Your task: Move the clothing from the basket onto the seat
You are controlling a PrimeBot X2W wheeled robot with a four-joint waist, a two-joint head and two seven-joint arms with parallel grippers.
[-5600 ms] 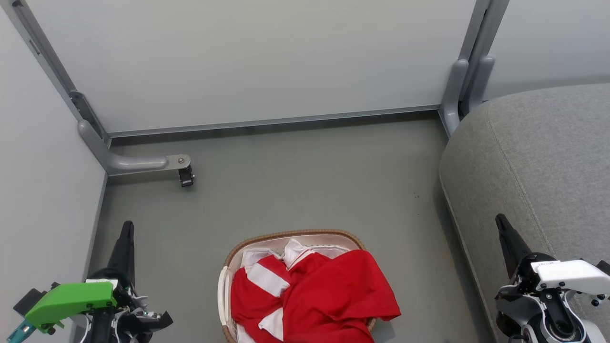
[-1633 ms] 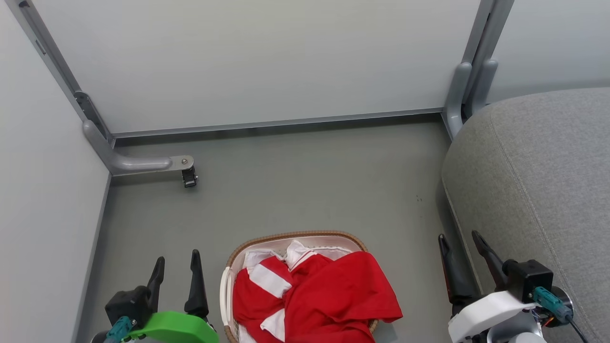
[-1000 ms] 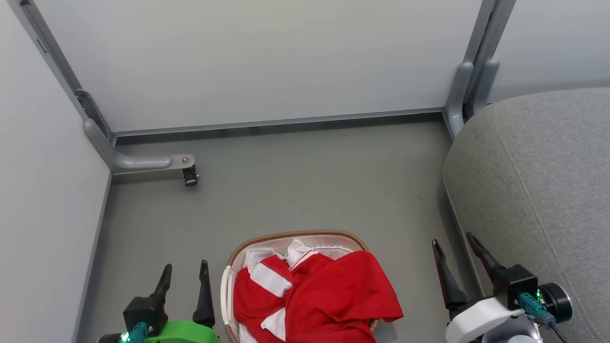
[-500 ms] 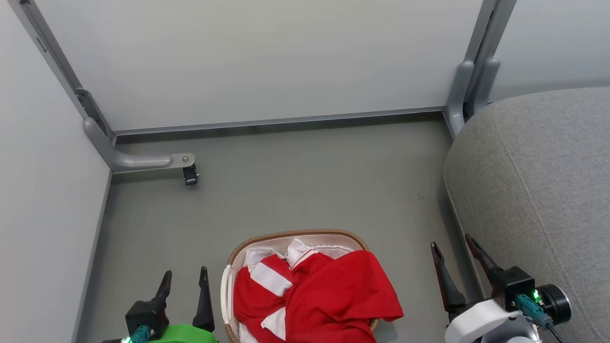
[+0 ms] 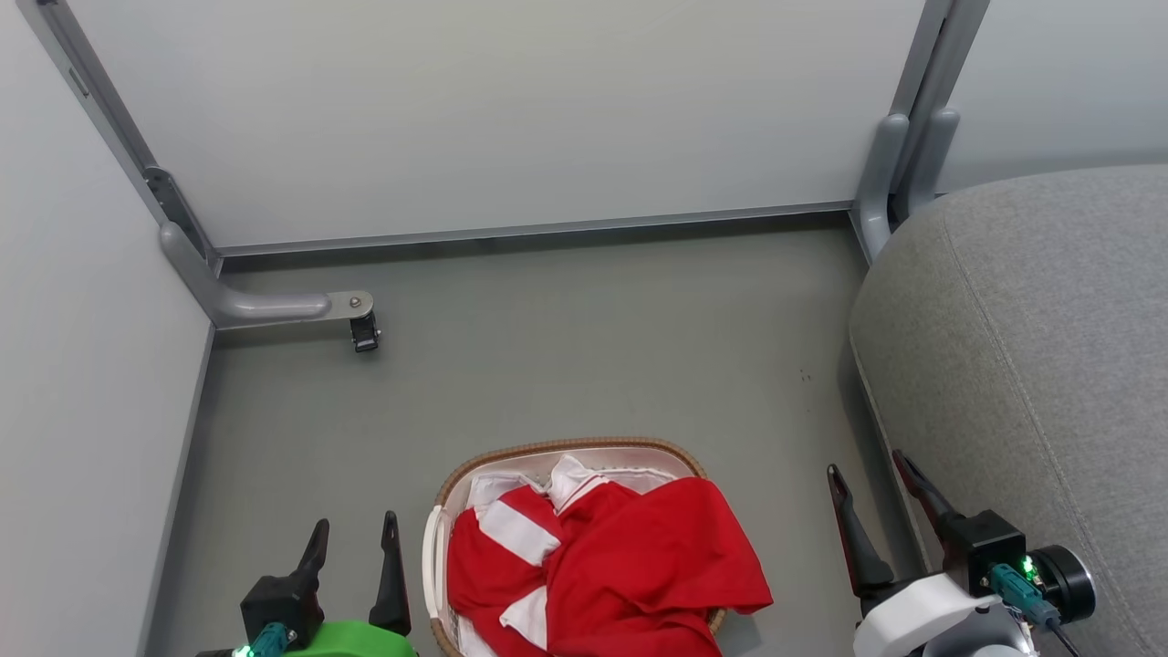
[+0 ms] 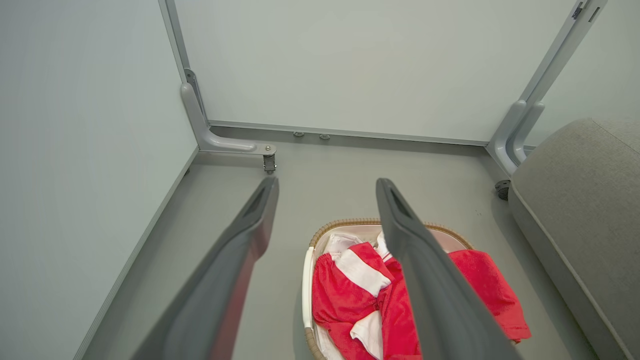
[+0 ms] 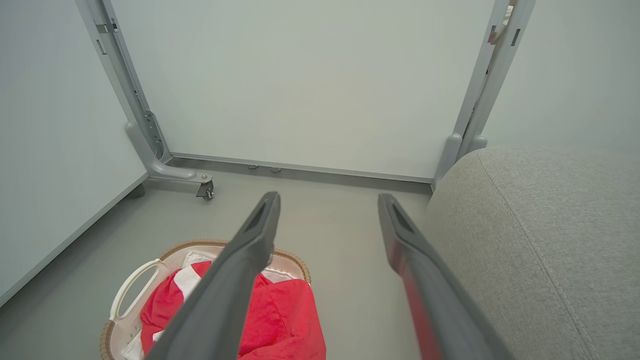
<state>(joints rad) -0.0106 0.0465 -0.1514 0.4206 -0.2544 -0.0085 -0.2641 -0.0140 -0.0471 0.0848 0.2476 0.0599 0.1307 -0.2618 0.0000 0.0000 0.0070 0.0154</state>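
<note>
the red clothing lies heaped in the basket on the floor — at 3 o'clock from the left gripper, just beside it, and 8 o'clock from the right gripper by the seat. both sets of fingers spread wide, empty.

The right gripper has its two dark fingers spread wide with nothing between them, above the grey floor. At lower left, the basket holds crumpled red and white clothing; one finger crosses in front of it. The grey seat lies on the right. A caster sits under the frame by the white wall panel.
</note>
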